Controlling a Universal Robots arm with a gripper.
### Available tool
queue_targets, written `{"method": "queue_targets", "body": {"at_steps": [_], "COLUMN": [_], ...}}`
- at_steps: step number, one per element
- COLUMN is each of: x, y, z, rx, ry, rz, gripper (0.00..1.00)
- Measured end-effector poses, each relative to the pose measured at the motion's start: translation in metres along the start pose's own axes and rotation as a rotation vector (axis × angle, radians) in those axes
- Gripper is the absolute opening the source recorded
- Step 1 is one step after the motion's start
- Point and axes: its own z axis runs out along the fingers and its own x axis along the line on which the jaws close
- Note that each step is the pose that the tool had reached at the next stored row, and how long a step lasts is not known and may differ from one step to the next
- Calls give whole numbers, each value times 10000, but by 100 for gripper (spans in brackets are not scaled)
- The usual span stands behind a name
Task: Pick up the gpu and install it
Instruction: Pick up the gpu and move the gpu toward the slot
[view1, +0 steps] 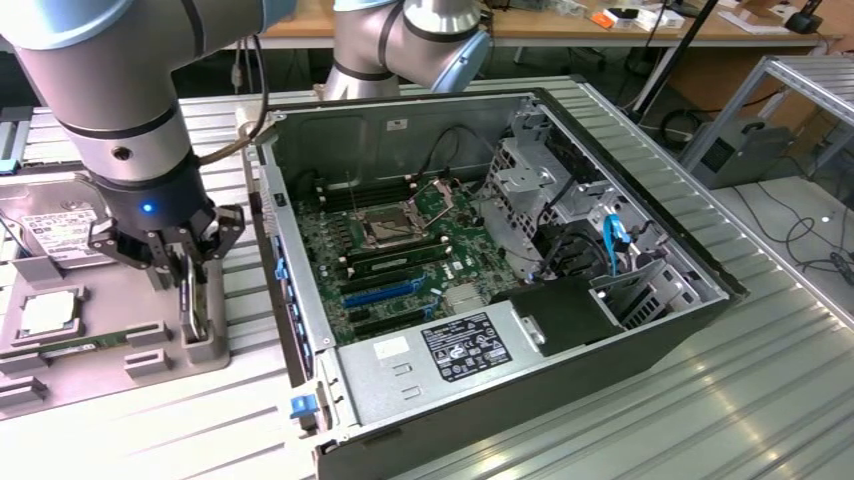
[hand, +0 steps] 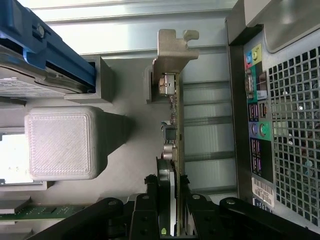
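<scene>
The gpu (view1: 198, 305) is a thin dark card standing on its edge in a slot of the grey holder tray (view1: 80, 378), at the exterior view's left beside the open computer case (view1: 627, 330). My gripper (view1: 187, 262) reaches straight down onto the card's top edge. In the wrist view the gpu (hand: 175, 130) appears edge-on, its silver bracket (hand: 172, 50) at the far end. There my gripper (hand: 170, 212) has a black finger (hand: 149, 202) pressed on each side of the card, shut on it.
The motherboard (view1: 400, 250) lies in the case with blue expansion slots (view1: 380, 292) toward the tray side. On the tray lie a hard drive (view1: 54, 225), a square processor chip (view1: 47, 312) and a green memory stick (view1: 94, 343). The case's rear port panel (hand: 260, 130) stands close beside the card.
</scene>
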Motion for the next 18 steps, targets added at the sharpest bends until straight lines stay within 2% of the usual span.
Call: {"method": "queue_targets", "body": {"at_steps": [10, 18], "x": [-3, -5], "y": [6, 8], "z": [-122, -184], "rx": [0, 0], "ry": [0, 0], "rz": [0, 0], "gripper": [27, 27]}}
